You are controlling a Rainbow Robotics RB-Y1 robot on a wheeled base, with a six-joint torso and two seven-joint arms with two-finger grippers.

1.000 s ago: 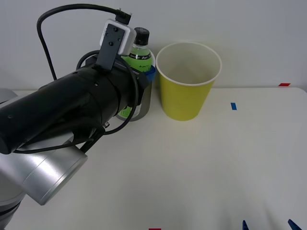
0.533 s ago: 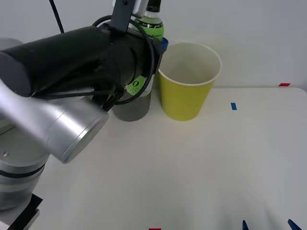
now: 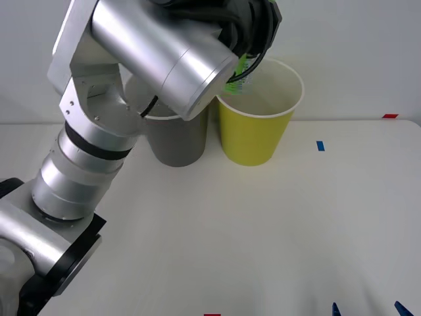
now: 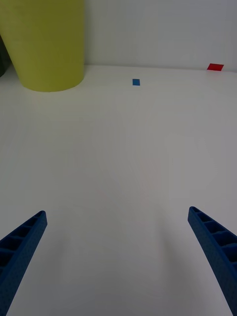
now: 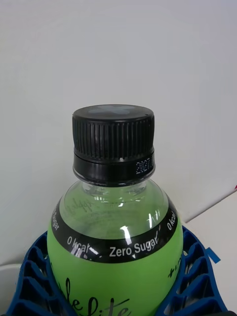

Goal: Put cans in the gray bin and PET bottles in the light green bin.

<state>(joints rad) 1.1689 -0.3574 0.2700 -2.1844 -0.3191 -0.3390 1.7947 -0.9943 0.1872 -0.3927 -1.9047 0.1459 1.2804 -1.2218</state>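
Bottle (image 5: 114, 232): clenched in the left hand (image 5: 111, 291), blue fingers (image 5: 195, 276) wrapping its green label, black cap clear of them.
Place: raised over the green bin's (image 3: 255, 135) near-left rim; only a sliver of label shows under the arm.
Key relation: green bin lies straight below and slightly rightward; gray bin (image 3: 176, 141) touches it leftward, so drift that way risks the wrong bin.
Axis: cannot tell against the bin.
Right hand (image 4: 118, 261): released, idle low over the bench (image 3: 276, 224), well apart from the green bin.

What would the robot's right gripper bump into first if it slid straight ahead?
Probably nothing close. The right gripper is open and points across bare table. The light green bin stands off to one side of that line, and a pale wall is far behind, though depth is hard to judge.
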